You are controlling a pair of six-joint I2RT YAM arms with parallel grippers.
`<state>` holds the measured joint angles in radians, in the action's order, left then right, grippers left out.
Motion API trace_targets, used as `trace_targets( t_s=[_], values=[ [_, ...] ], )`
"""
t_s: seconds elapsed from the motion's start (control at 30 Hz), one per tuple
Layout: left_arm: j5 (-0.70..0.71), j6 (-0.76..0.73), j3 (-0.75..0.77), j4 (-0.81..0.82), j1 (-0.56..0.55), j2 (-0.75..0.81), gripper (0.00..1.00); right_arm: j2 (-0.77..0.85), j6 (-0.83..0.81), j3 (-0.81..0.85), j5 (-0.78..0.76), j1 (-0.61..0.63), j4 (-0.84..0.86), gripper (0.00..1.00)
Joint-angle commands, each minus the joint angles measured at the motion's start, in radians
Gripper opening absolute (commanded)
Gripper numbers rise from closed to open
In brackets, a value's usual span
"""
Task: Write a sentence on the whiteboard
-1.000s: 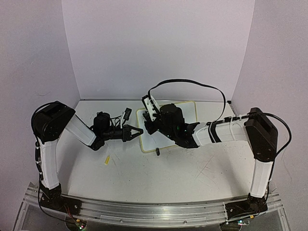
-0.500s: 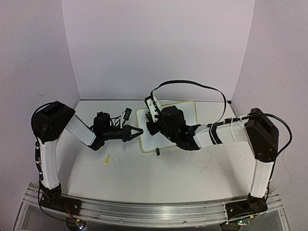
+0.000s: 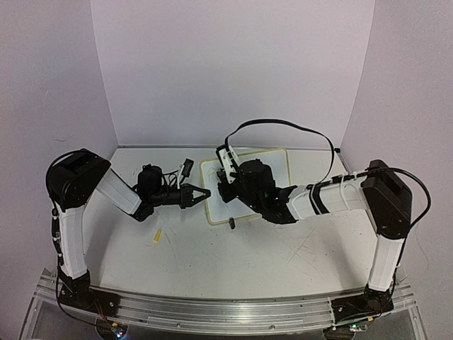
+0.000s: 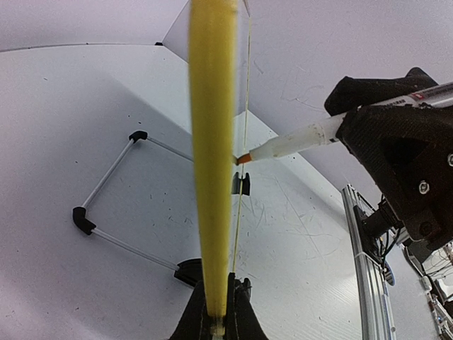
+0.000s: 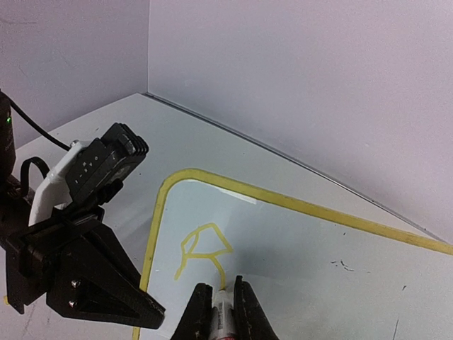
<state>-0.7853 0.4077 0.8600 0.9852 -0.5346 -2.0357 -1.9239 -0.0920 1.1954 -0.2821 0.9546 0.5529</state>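
Observation:
The whiteboard [image 3: 274, 165] stands upright on the table with a pale yellow rim. My left gripper [image 3: 206, 193] is shut on its left rim, which shows edge-on as a yellow strip [image 4: 212, 142] between the left gripper's [image 4: 216, 315] jaws. My right gripper [image 3: 224, 187] hovers in front of the board's left part, shut on a marker [image 5: 221, 315]. The right gripper [image 5: 220, 301] holds the tip on the whiteboard [image 5: 304, 241], at the foot of a yellow letter R [image 5: 202, 251]. The marker [image 4: 297, 139] shows its orange tip touching the board in the left wrist view.
One black clip foot [image 3: 231, 223] sits at the board's near edge and also shows in the left wrist view [image 4: 241, 183]. A small yellow piece [image 3: 158, 236] lies on the table near the left arm. A thin wire frame with black corners [image 4: 83, 219] lies left of the board.
My right gripper has shifted slightly right across the board with the marker. The left arm and the board have not moved.

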Motion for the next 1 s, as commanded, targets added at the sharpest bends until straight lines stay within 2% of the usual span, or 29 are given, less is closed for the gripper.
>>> trace_targets(
  t_s=[0.0,0.13,0.37,0.5,0.97],
  values=[
    [0.018,-0.041,0.007,-0.065,0.005,0.017,0.00,0.020,0.011,-0.004,-0.021,-0.014,-0.034,0.00],
    [0.018,-0.041,0.009,-0.067,0.004,0.016,0.00,0.032,0.000,0.010,-0.014,-0.014,-0.034,0.00],
    [0.020,-0.043,0.004,-0.070,0.005,0.020,0.00,0.195,0.024,-0.020,0.065,-0.019,-0.019,0.00],
    [0.022,-0.047,0.003,-0.073,0.004,0.022,0.00,0.151,0.046,-0.003,0.116,-0.058,-0.022,0.00],
    [0.018,-0.047,0.012,-0.077,0.003,0.018,0.00,0.063,0.012,0.074,0.149,-0.061,-0.015,0.00]
  ],
)
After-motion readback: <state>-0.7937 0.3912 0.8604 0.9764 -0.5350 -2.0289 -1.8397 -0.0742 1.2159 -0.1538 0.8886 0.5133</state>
